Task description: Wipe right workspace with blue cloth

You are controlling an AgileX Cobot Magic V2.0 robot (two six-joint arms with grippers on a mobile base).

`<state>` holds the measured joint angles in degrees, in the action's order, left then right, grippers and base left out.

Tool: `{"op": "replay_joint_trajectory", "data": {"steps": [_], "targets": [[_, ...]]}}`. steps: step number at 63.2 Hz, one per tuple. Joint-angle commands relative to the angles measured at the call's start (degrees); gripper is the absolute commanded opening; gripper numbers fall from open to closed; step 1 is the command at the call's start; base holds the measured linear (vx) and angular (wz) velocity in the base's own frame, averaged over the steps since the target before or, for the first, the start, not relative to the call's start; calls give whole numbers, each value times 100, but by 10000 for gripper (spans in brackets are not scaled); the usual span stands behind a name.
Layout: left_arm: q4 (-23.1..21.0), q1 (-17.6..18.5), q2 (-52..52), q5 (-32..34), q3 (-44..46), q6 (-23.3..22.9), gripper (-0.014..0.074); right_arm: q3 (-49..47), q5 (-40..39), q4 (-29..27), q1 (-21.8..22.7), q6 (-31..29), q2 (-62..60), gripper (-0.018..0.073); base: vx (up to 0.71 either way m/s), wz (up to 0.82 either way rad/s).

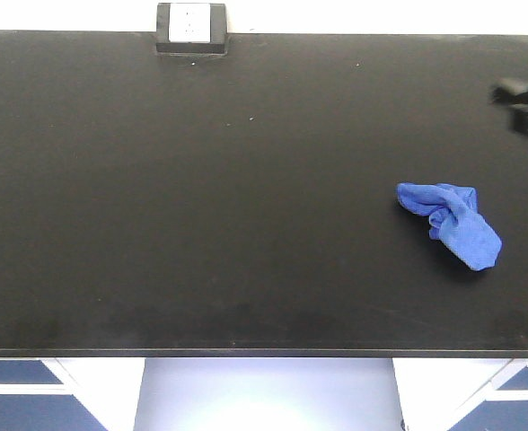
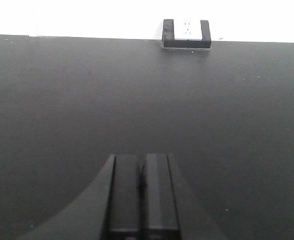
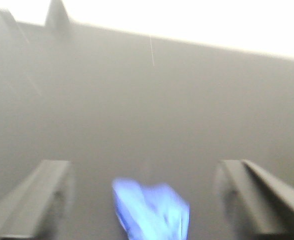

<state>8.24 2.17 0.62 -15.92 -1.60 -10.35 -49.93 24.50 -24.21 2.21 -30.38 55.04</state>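
A small royal-blue cloth of soft, bunched fabric [image 1: 450, 221] lies on the right half of a broad matte black benchtop [image 1: 201, 197], well apart from the dark right gripper [image 1: 524, 103] that shows blurred at the right edge of the front view, farther back on the bench than the cloth. In the right wrist view the same cloth [image 3: 152, 210] appears low in the frame between the gripper's two dark fingers [image 3: 37, 195], which stand wide apart and touch nothing; the picture is smeared, so the gap between cloth and fingers cannot be judged closely. The cloth is a crumpled strip, knotted with folds at its middle, one end reaching left and the other slanting toward the near right. The left gripper [image 2: 142, 192] fills the bottom of its own wrist view, its two black fingers pressed together with nothing between them, above bare benchtop. One cloth is in sight, two grippers, and one black-and-white outlet box [image 1: 191, 29] at the bench's far edge, left of centre.
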Motion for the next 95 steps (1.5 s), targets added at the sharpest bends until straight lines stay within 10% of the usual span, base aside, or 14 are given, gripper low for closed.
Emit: {"op": "replay_joint_trajectory", "data": {"steps": [1,15,75,95], "targets": [[6,25,87,453,-174,-49,-6,-114,-118,-20,1,61,-860,443,0,0],[6,25,87,453,-174,-49,-6,-114,-200,170,1,281,-2294,-14,0,0],[6,25,87,453,-174,-49,-6,-106,-390,209,1,263,-2360,-8,0,0],[6,25,87,453,-174,-49,-6,2330,-1242,1975,1,2184,-3725,-8,0,0]]}}
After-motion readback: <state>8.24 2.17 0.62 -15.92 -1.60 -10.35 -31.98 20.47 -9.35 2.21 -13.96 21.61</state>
